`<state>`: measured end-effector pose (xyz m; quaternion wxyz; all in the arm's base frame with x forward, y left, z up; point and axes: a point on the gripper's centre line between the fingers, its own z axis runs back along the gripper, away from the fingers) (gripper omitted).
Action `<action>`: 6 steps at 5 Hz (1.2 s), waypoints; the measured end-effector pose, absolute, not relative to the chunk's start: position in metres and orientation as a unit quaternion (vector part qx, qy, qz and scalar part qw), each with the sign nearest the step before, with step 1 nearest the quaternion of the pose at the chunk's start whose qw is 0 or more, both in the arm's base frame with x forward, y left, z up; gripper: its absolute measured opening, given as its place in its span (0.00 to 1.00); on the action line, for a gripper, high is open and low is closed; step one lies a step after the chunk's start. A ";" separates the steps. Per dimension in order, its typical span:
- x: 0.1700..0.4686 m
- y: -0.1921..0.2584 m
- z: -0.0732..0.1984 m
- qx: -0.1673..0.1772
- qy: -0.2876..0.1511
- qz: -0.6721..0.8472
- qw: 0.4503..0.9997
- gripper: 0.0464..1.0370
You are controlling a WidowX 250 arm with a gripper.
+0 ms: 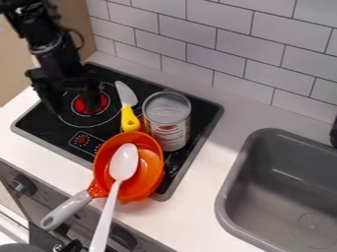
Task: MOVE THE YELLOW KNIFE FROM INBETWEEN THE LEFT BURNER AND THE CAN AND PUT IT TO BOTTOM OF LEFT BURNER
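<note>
1. Gripper (71, 106): jaws wide apart, empty, over the left burner (84, 112).
2. One yellow knife (129, 118), lying between that burner and the can, blade towards the wall (197, 54).
3. One upright can (168, 123); one orange pan (152, 174); one white spoon (123, 162) resting in it.
4. One stove (45, 127), one sink (227, 192), both set in the bench (191, 216).

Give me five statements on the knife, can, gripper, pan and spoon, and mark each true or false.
1. The knife lies between the left burner and the can. True.
2. The can lies on its side. False: it stands upright.
3. The gripper is over the left burner. True.
4. The knife's blade points toward the pan. False: it points away from it.
5. The spoon rests in the pan, its handle reaching out over the rim. True.
</note>
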<state>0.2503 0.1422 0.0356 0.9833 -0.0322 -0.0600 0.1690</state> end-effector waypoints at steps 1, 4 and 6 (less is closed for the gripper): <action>0.264 0.139 0.036 -0.022 -0.088 0.224 0.970 0.96; 0.287 0.131 0.010 0.019 -0.051 0.394 0.917 0.96; 0.290 0.125 0.008 0.015 -0.050 0.400 0.915 0.96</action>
